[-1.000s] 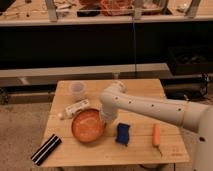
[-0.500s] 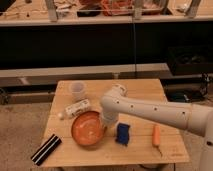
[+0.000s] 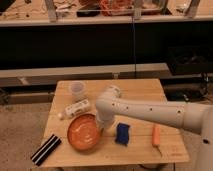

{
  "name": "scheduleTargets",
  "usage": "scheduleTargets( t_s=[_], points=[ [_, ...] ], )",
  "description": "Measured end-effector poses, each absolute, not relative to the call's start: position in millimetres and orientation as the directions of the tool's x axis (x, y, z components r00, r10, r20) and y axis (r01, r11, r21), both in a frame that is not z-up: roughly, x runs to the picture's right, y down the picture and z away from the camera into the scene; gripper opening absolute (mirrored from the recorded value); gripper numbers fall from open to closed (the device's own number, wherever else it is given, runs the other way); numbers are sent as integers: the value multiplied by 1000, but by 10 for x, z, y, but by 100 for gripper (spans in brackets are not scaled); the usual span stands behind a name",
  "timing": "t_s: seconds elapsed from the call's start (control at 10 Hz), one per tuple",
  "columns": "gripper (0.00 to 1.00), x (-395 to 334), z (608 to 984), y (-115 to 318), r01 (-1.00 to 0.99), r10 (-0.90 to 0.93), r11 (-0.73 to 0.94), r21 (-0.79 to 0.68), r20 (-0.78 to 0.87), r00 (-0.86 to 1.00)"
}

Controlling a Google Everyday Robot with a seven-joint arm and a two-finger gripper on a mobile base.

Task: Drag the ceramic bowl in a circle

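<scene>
Camera view: ceramic bowl (image 3: 81,134) sits front-left on table (image 3: 142,92). Gripper (image 3: 103,126) is down at the bowl's right rim, closed. Around the bowl: white bottle (image 3: 77,108) lying just behind, cup (image 3: 77,91) further behind, blue sponge (image 3: 122,134) just right, orange stick (image 3: 156,135) beyond that, black bar (image 3: 46,149) front-left.

The gripper (image 3: 102,126) sat at the right rim of the bowl (image 3: 81,133). A blue sponge (image 3: 122,134) crowded just beside it on the right. A bottle (image 3: 77,107) lay near, behind and left, with a cup (image 3: 76,91) beyond. Bare table (image 3: 145,92) lay open behind and right.
</scene>
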State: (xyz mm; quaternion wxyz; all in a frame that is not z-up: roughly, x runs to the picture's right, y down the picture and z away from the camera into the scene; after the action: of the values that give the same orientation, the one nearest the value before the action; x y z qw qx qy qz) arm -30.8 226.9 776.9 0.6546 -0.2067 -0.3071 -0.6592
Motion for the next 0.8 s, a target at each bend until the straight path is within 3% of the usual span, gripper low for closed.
scheduleTargets(
  t_s=[0.4, 0.8],
  points=[
    [1, -494, 7748, 2308, 986, -741, 4, 169, 662, -111],
    [1, -638, 7953, 2075, 985, -744, 21, 174, 661, -101]
  ],
)
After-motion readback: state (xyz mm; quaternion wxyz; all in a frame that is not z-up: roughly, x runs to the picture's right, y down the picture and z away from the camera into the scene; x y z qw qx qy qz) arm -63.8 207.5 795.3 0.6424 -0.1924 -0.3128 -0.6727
